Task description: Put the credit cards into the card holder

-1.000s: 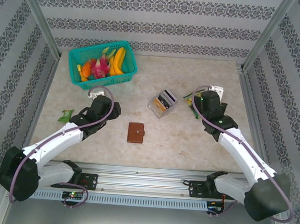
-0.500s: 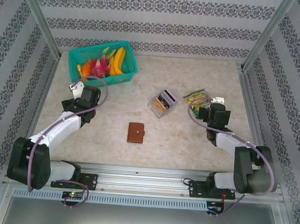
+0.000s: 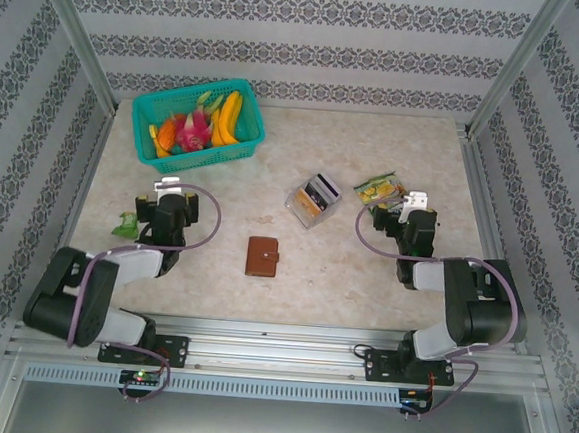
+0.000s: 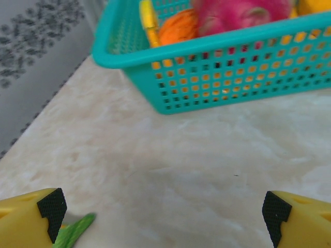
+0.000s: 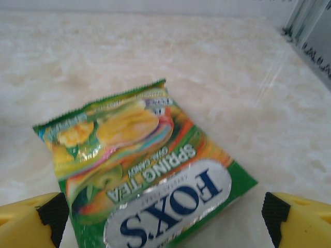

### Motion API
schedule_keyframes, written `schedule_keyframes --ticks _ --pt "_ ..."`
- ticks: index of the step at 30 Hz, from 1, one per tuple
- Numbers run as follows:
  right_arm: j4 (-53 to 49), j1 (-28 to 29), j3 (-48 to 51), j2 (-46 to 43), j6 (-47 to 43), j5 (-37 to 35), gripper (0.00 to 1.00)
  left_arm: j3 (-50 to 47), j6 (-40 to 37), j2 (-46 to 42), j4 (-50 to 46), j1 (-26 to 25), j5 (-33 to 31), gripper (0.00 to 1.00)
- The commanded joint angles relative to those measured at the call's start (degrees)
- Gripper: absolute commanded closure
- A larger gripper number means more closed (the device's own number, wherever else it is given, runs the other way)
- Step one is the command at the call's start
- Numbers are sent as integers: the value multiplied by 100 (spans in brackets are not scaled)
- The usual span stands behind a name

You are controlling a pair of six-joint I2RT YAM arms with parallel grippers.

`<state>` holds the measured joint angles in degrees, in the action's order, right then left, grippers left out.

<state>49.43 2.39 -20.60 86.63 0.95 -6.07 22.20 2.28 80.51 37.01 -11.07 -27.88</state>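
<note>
The brown card holder (image 3: 262,257) lies folded shut on the table, midway between the arms. Behind it, a clear plastic box (image 3: 312,201) holds the credit cards (image 3: 321,188) standing on edge, dark and whitish. My left gripper (image 3: 168,205) is drawn back at the left, well away from the holder, and points at the teal basket. In the left wrist view this gripper (image 4: 165,219) is open over bare table. My right gripper (image 3: 410,222) sits at the right. It is open in the right wrist view (image 5: 165,219), just above the near end of a snack packet.
A teal basket (image 3: 197,124) of fruit stands at the back left, and its wall (image 4: 222,77) rises ahead of the left fingers. The green-yellow snack packet (image 5: 139,170) lies at the right (image 3: 380,190). A small green wrapper (image 3: 125,226) lies beside the left arm.
Both arms have folded back toward their bases, away from the table's middle. Both grippers have opened wider. The holder and the box of cards have not moved.
</note>
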Motion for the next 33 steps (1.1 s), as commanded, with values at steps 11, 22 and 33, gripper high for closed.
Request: schedule_keyframes --ticks 11,22,33 --pt "251 23 -85 -46 54 -121 2 -356 -475 512 1768 463 1491 0" --pt "243 24 -93 -44 54 -118 2 64 3 854 1149 1013 2093 0" --pt "196 -2 -121 -32 70 -77 2 39 -27 890 1262 1004 2102 0"
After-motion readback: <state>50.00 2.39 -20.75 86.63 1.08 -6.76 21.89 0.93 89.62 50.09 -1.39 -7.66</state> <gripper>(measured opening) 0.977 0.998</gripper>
